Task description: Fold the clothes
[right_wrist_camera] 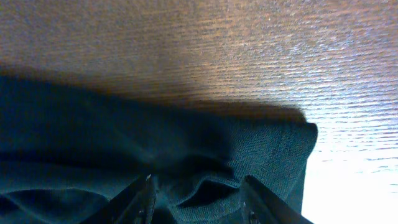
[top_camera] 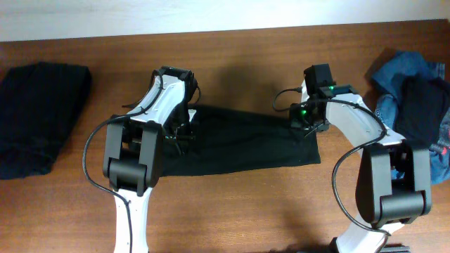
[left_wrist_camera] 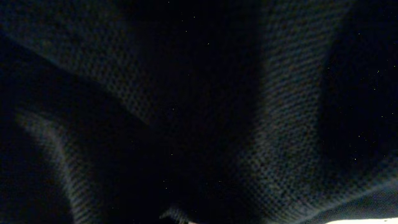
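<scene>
A black garment point(top_camera: 246, 140) is laid out flat in a long band on the wooden table point(top_camera: 246, 63), stretched between the two end effectors. The left gripper point(top_camera: 184, 132) is lowered onto one end of the band, so that the cloth runs away from it towards the right gripper point(top_camera: 309, 125), which is set at the opposite end, by a corner. In the left wrist view nothing but dark knitted fabric is seen, pressed close to the lens in soft ridges (the fingers themselves are not made out), so whether that gripper is spread or pressed together cannot be told. In the right wrist view the two fingers point(right_wrist_camera: 142, 198) are seen held apart, with a raised pucker of the black cloth lying between them. The garment's corner lies just beyond the fingertips and off to one side, and bare wood is seen ahead of it. A folded black cloth point(top_camera: 39, 116) is laid well apart from the left gripper, on its outer side. A blue denim piece point(top_camera: 401, 74), with dark fabric on it, is heaped on the outer side of the right gripper, apart from it.
</scene>
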